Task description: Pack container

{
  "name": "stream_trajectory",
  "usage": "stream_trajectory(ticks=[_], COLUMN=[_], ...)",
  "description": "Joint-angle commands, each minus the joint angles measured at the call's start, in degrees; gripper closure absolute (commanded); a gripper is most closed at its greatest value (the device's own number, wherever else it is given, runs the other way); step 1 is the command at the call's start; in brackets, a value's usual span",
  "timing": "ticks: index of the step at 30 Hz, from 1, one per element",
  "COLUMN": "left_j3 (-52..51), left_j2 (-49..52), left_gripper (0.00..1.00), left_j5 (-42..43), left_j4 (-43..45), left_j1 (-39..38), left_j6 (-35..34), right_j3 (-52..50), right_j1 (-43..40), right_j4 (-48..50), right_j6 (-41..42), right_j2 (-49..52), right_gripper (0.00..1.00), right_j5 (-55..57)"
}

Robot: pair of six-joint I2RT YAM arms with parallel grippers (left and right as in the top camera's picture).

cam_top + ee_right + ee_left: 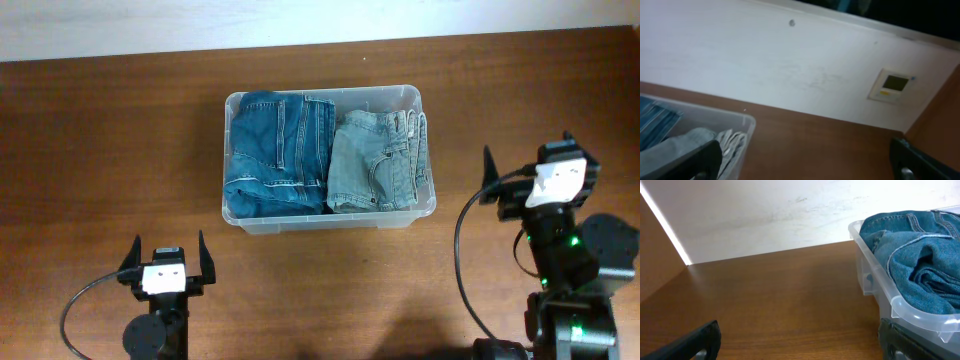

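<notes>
Brown desk (100, 150) | container (330, 222) at 12 o'clock, dark jeans (275, 150) and light jeans (375, 160) folded side by side to fit, looks packed | left hand (167, 248) 7 o'clock, right hand (527, 155) 3 o'clock: both released, empty, clear.

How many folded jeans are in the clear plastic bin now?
2. Dark blue folded jeans fill the left half of the clear plastic bin; pale blue folded jeans the right half. More may lie underneath.

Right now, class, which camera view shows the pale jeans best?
Overhead: the pale jeans lie fully visible in the right half of the container. The right wrist view catches only a blurred edge of them; the left wrist view shows only the dark jeans.
</notes>
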Motion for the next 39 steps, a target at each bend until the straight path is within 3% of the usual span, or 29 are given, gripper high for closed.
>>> stream_trajectory(ticks=[1,18,33,39], left_j3=[-0.4,-0.4,-0.4,-0.4], left_j2=[-0.5,-0.5,-0.5,-0.5], left_gripper=[0.0,0.0,0.0,0.0], left_j5=[-0.4,-0.4,-0.4,-0.4], left_j4=[0.0,0.0,0.0,0.0], left_j1=[-0.3,-0.3,-0.3,-0.3], left_j6=[0.1,0.1,0.1,0.1], right_j3=[-3.4,-11.5,-20.1,-21.1], right_j1=[0.6,0.6,0.6,0.6], right_j4=[1.1,1.5,14.7,14.6], right_j6=[0.0,0.1,0.7,8.5], right_j2=[-3.0,-11.5,-17.1,-18.3], right_gripper=[0.02,0.02,0.01,0.02], right_j5=[-3.0,-5.0,-4.7,-0.9])
